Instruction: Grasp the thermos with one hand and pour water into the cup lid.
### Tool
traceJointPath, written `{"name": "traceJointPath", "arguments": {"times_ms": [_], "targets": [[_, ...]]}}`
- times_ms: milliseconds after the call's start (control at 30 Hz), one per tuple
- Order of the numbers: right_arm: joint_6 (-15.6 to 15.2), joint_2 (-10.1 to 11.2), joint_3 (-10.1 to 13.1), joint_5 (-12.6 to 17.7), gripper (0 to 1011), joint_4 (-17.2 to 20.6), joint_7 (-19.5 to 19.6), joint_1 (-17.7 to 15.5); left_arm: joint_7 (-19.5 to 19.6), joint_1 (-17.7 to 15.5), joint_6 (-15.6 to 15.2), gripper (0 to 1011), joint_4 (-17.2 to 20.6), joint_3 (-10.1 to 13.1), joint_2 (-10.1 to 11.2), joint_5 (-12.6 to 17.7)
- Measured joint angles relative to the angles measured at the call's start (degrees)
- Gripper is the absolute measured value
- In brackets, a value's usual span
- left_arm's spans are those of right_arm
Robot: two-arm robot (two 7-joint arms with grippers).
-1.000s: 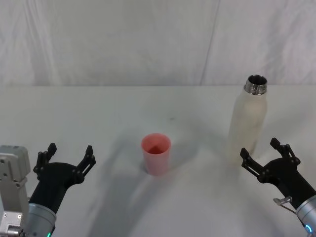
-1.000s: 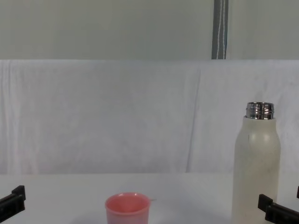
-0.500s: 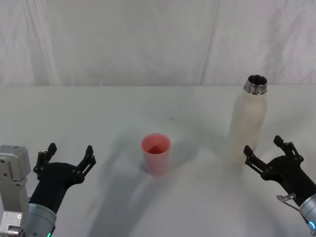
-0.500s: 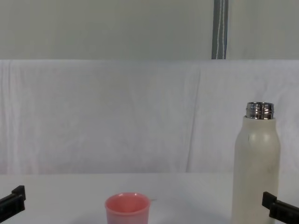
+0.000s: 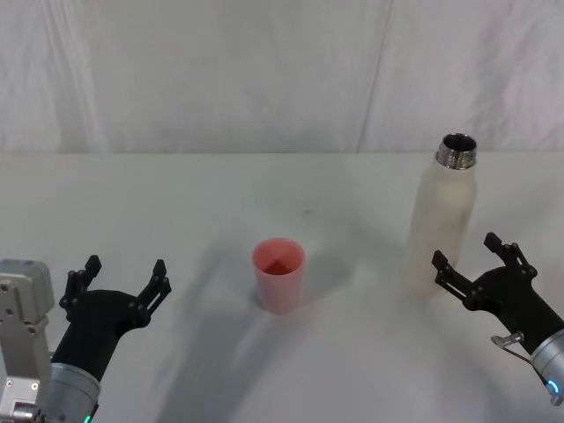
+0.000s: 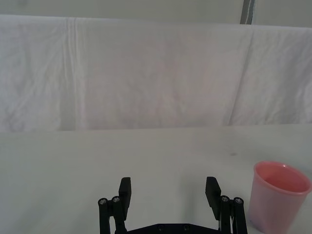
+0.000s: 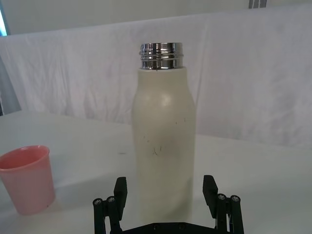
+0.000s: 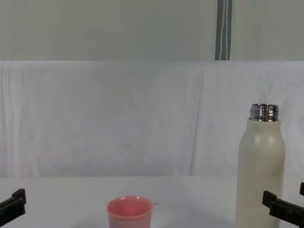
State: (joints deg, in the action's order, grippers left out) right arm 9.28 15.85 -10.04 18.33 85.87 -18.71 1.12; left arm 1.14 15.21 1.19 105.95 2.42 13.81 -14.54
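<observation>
Jaws of the right gripper (image 5: 473,263) are held wide open just before the upright thermos (image 5: 441,214); the left gripper (image 5: 121,278), likewise open and empty, is parked left of the cup lid (image 5: 279,274).

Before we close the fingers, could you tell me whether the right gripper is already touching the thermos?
Apart. In the head view the open right gripper sits just short of the thermos, its left fingertip overlapping the bottle from that angle.

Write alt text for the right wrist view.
A tall cream-white thermos with an open chrome neck stands upright on a white table, just beyond the open black fingers of the right gripper, which is lined up with it. A small pink cup lid stands apart to one side.
</observation>
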Motion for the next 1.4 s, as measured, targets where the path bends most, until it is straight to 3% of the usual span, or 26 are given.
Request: {"name": "traceJointPath", "arguments": {"times_ms": [1400], "targets": [[1.47, -1.14, -2.09, 0.94, 1003, -6.23, -2.16, 6.39, 0.00, 0.00, 0.00, 1001, 0.00, 0.00, 0.00, 0.00]]}}
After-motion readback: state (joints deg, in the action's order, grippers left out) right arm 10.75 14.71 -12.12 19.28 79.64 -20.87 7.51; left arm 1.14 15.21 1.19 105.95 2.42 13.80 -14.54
